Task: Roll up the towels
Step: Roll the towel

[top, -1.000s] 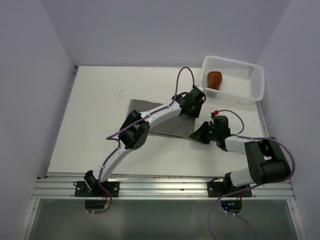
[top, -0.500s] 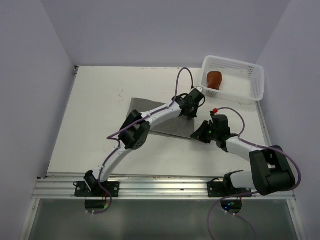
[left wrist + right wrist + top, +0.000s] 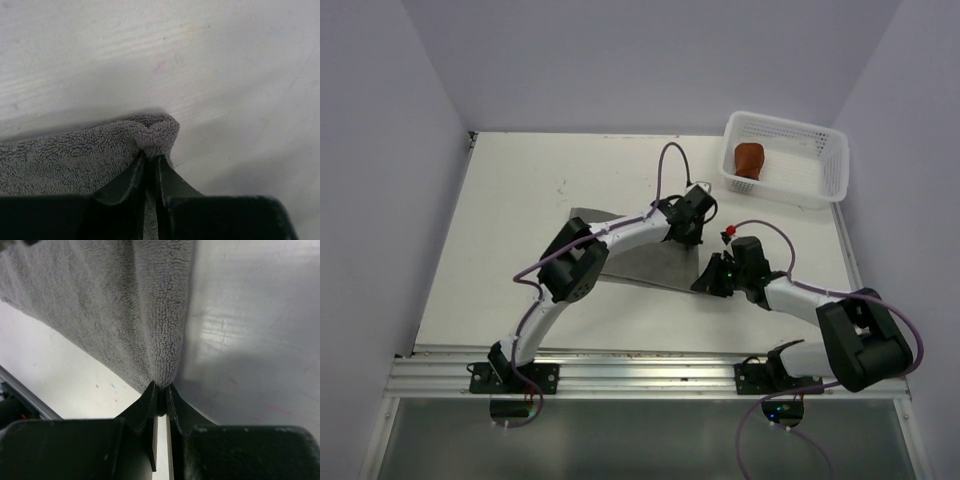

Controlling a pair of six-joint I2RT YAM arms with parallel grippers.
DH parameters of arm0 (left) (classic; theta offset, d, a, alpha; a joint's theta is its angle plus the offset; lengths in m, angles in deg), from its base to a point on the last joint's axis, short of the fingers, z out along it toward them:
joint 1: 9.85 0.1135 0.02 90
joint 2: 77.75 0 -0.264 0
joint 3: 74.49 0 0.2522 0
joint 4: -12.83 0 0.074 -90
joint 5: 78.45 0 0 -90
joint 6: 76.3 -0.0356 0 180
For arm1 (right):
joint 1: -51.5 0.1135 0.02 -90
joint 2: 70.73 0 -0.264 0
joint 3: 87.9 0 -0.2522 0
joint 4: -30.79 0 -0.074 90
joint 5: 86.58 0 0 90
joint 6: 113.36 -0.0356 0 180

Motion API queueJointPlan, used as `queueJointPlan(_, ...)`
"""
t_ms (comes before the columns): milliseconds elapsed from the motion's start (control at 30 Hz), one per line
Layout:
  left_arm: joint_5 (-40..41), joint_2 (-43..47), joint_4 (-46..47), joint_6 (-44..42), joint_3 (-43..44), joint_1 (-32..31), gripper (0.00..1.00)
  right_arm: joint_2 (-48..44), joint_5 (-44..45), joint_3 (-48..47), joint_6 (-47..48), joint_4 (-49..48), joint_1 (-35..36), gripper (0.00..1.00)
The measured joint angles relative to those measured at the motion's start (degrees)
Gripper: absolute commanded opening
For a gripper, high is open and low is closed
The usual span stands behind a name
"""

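Observation:
The grey towel (image 3: 650, 266) lies spread on the table's middle, partly under the left arm. My left gripper (image 3: 692, 236) is shut on its far right corner; the left wrist view shows that corner (image 3: 152, 134) bunched between the black fingers (image 3: 172, 180). My right gripper (image 3: 705, 283) is shut on the near right corner, and the right wrist view shows the cloth (image 3: 120, 315) hanging from the pinched tips (image 3: 161, 390). The rust-brown towel (image 3: 750, 158) sits rolled in the white mesh basket (image 3: 820, 175).
The basket stands at the table's far right corner. A metal rail (image 3: 640, 370) runs along the near edge by both arm bases. Purple cables (image 3: 672, 165) loop above the arms.
Both grippers have drawn the grey towel's right edge leftward and nearer. The left jaws closed on the far corner during the last second. The right arm shifted left.

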Motion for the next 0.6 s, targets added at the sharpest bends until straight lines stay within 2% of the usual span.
queueJointPlan(300, 1.4, 12.04, 4.55, 4.7, -19.37, 0.33, 0.0, -0.55, -4.11, 0.42, 3.39, 3.67, 2.45, 0.0)
queueJointPlan(600, 0.17, 12.39, 2.03, 5.11, -18.25, 0.72, 0.0, -4.33, 0.74, -3.32, 5.31, 12.66, 5.95, 0.0)
